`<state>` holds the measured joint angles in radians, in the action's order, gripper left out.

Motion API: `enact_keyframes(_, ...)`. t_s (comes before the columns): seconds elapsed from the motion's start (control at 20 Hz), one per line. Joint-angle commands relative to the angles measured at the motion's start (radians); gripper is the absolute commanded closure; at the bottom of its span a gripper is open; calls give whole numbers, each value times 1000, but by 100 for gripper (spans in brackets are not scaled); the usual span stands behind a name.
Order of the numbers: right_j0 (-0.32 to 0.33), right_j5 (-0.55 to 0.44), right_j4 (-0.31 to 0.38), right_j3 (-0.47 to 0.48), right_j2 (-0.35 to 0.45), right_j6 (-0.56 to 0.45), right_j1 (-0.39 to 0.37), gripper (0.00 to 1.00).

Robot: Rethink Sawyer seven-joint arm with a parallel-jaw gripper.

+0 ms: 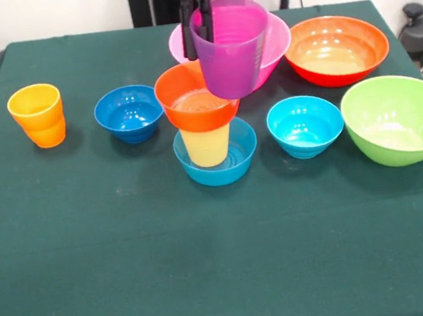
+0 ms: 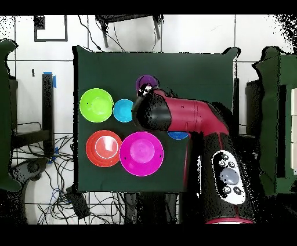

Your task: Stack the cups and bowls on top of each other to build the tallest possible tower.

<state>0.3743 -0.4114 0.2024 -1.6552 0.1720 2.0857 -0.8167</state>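
My gripper [image 1: 200, 41] is shut on the rim of the purple cup [image 1: 232, 46], with one finger inside and one outside. It holds the cup in the air, just above and to the right of the tower. The tower is a mid-blue small bowl [image 1: 228, 163], with the yellow cup [image 1: 207, 144] upright in it and an orange-red small bowl [image 1: 195, 102] on top. The orange cup [image 1: 37, 115] stands far left and the dark blue small bowl [image 1: 128, 113] beside it. In the overhead view the purple cup [image 2: 146, 84] shows past the arm [image 2: 185, 116], which hides the tower.
The cyan small bowl [image 1: 305, 125] sits right of the tower. The lime green large bowl [image 1: 399, 118] is at the right edge. The orange-red large bowl [image 1: 336, 48] and the pink large bowl [image 1: 278, 40] stand at the back, the pink one behind the held cup.
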Motion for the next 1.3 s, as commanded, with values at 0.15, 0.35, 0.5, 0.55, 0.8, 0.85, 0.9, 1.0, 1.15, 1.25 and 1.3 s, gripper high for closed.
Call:
enact_keyframes(0.15, 13, -71, 104, -96, 91, -151, -7, 100)
enact_keyframes(0.35, 15, -61, 114, -99, 92, -148, -5, 100)
enact_keyframes(0.5, 12, -57, 122, -98, 91, -140, -5, 100)
enact_keyframes(0.55, 12, -57, 124, -98, 92, -137, -5, 100)
enact_keyframes(0.8, 15, -62, 135, -98, 98, -124, -6, 100)
enact_keyframes(0.85, 22, -58, 135, -103, 104, -125, -7, 100)
enact_keyframes(0.9, 35, -53, 133, -112, 116, -131, -8, 100)
enact_keyframes(1.0, 51, -53, 134, -123, 130, -138, -12, 100)
enact_keyframes(1.15, 57, -47, 143, -129, 135, -132, -14, 100)
enact_keyframes(1.25, 61, -43, 149, -130, 139, -130, -12, 100)
enact_keyframes(1.3, 63, -41, 152, -131, 140, -127, -13, 100)
